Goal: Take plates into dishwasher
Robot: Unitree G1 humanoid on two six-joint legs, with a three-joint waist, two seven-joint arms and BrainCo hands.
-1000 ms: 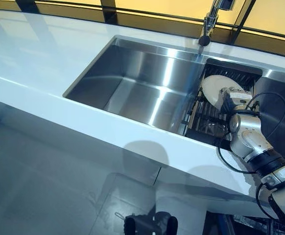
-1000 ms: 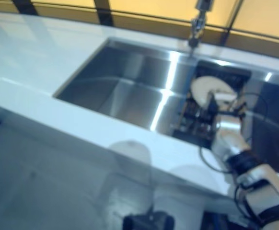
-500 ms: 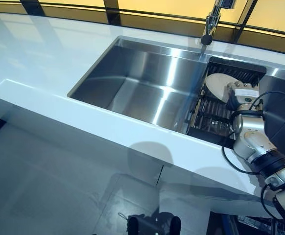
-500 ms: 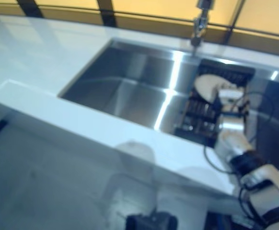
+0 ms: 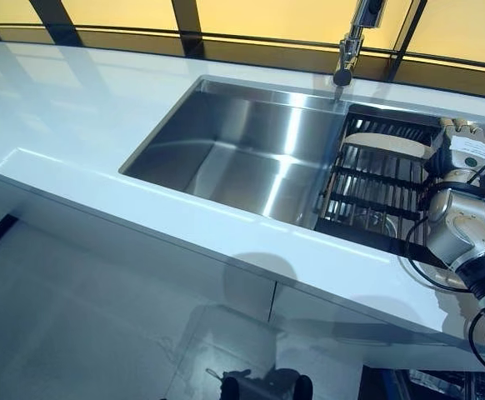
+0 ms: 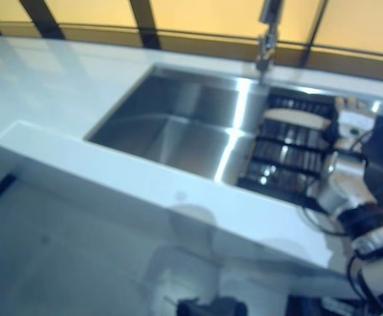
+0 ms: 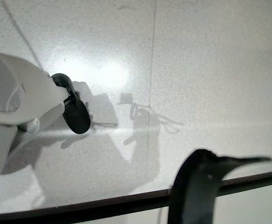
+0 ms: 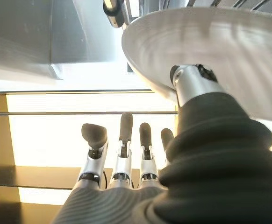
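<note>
The long white countertop point(image 5: 84, 117) runs beneath yellow-lit, dark-framed windows point(image 5: 251, 17), with pale grey floor tiles point(image 5: 76, 333) below its front edge. Sunk into it is the big rectangular stainless steel sink point(image 5: 242, 154), a chrome tap point(image 5: 352, 37) at its back edge. At the sink's right end sits the dark slatted rack point(image 5: 376, 196), and across its far part is the round white plate point(image 5: 388, 146), tilted up and nearly edge-on from the head views.

The right hand point(image 5: 463, 150) is at the plate's right edge. The right wrist view gives what the head views don't: the thumb point(image 8: 192, 84) presses against the plate's point(image 8: 211, 51) surface, while the fingers point(image 8: 124, 140) stand straight and spread on the other side, clear of it, pointing toward the windows. So the plate is touched, not clasped all round.

The left hand shows only in the left wrist view as a pale finger with a black tip and a dark, pointed part over the floor.
</note>
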